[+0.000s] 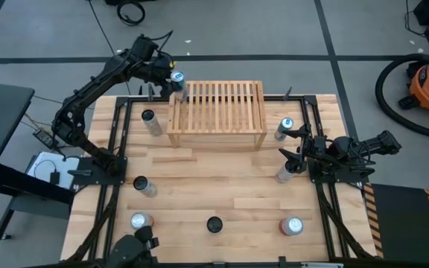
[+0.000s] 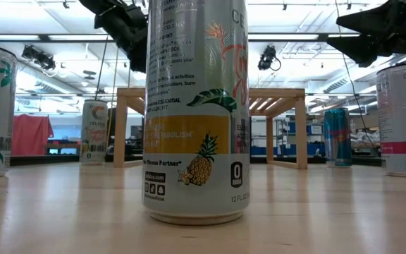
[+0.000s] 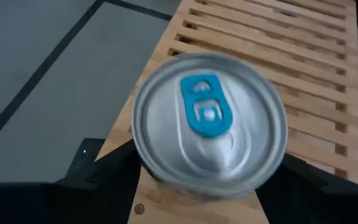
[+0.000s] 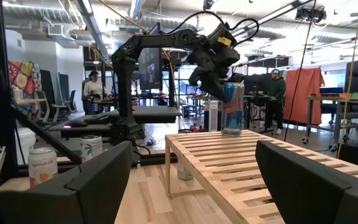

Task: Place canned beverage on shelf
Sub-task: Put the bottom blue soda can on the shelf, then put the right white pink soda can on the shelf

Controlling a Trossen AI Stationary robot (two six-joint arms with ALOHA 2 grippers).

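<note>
The wooden slat shelf [image 1: 216, 112] stands at the table's far middle; it also shows in the right wrist view [image 4: 241, 168] and the left wrist view [image 3: 278, 56]. My left gripper [image 1: 176, 80] is shut on a blue can with a silver top and blue tab [image 3: 209, 127] at the shelf's far-left corner. In the right wrist view the blue can [image 4: 232, 112] stands upright there. My right gripper [image 1: 293, 154] is open and empty at the table's right, between two cans. My left gripper pinches the can's side wall near its top [image 4: 229, 87] between its two fingers [image 3: 114, 174]. The fingers come from above, slanting from the table's far left. The can is upright, its base [image 4: 232, 132] at the shelf's top slats; whether it rests there I cannot tell.
Loose cans stand on the table: one left of the shelf [image 1: 152, 121], two at the right [image 1: 284, 128] [image 1: 285, 173], and several toward the near edge [image 1: 144, 185] [image 1: 214, 224] [image 1: 292, 226]. A pineapple-print can [image 2: 196, 113] fills the low view. People stand in the room beyond [image 4: 93, 87].
</note>
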